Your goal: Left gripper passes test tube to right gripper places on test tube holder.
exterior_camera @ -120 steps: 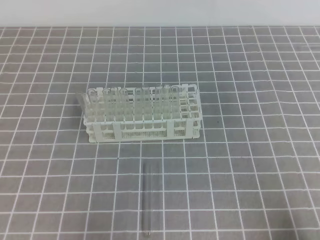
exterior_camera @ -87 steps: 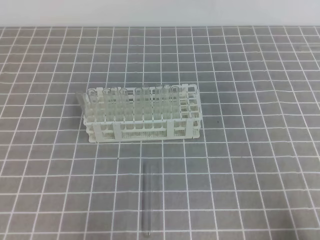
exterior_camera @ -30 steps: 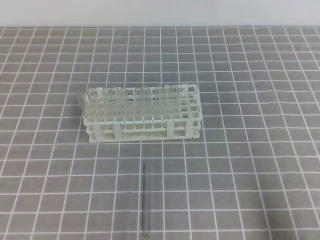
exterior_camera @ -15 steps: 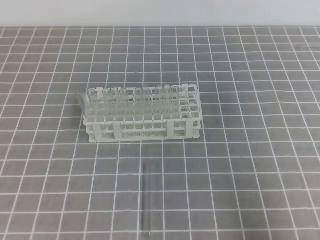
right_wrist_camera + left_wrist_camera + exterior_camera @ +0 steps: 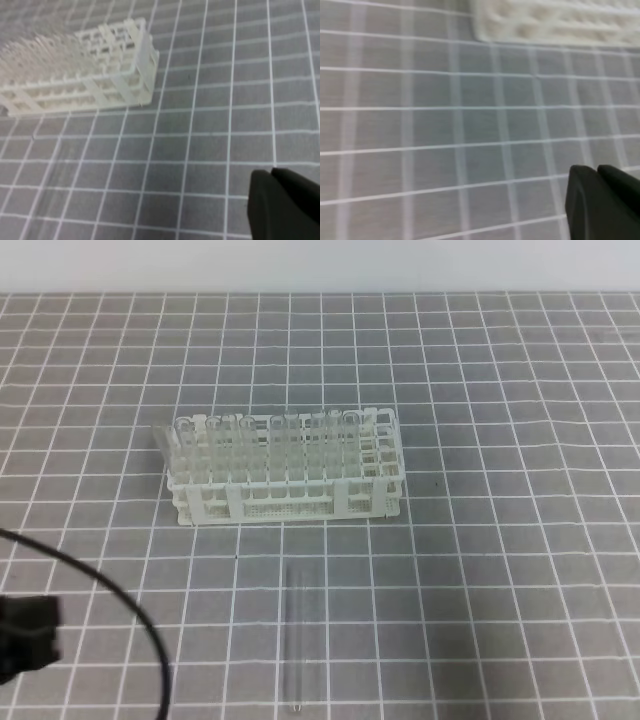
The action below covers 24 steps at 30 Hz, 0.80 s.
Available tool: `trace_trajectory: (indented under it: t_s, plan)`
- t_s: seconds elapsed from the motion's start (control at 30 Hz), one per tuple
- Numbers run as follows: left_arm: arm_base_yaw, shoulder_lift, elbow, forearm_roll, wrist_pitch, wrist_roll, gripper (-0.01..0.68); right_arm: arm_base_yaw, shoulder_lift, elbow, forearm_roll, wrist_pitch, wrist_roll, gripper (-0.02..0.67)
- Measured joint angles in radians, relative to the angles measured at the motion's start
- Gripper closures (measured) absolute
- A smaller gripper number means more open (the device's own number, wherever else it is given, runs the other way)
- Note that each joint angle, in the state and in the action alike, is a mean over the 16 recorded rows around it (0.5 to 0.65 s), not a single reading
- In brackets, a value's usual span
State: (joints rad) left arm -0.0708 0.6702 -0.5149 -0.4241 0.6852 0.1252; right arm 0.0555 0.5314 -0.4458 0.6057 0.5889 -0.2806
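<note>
The test tube (image 5: 294, 640) lies flat on the grey grid mat, pointing toward the front edge, just in front of the test tube holder (image 5: 285, 472). The holder is a white lattice rack with several clear tubes standing upright in it. The black end of the left arm (image 5: 27, 638) pokes in at the lower left with its cable, well to the left of the tube. In the left wrist view the left gripper (image 5: 596, 171) is shut and holds nothing, with the holder (image 5: 555, 25) far ahead. The right gripper (image 5: 272, 174) is also shut and empty; its view shows the holder (image 5: 85, 75) at upper left.
A black cable (image 5: 130, 610) arcs over the mat from the left arm down to the front edge. The grey mat with white grid lines (image 5: 500, 540) covers the whole table; a pale wall runs along the back.
The left arm and its cable have come into the exterior view at the lower left, where nothing showed before. Tube and holder have not moved.
</note>
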Motion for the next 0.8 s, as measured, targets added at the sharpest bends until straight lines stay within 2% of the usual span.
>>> trace_trajectory:
  t_s: [0.2,0.33,0.5,0.8]
  plan:
    - [-0.049,0.195,-0.029,-0.179,0.014,0.186,0.673,0.0,0.091,-0.02,-0.014,0.041,-0.01,0.662]
    - [-0.123,0.314,-0.049,-0.212,-0.024,0.188,0.673,0.0,0.117,-0.021,-0.011,0.05,-0.016,0.662]
    - [-0.265,0.468,-0.112,-0.166,-0.064,0.103,0.673,0.0,0.125,-0.021,-0.007,0.058,-0.017,0.662]
    - [-0.554,0.709,-0.316,0.034,-0.032,-0.17,0.673,0.0,0.125,-0.021,0.002,0.065,-0.017,0.662]
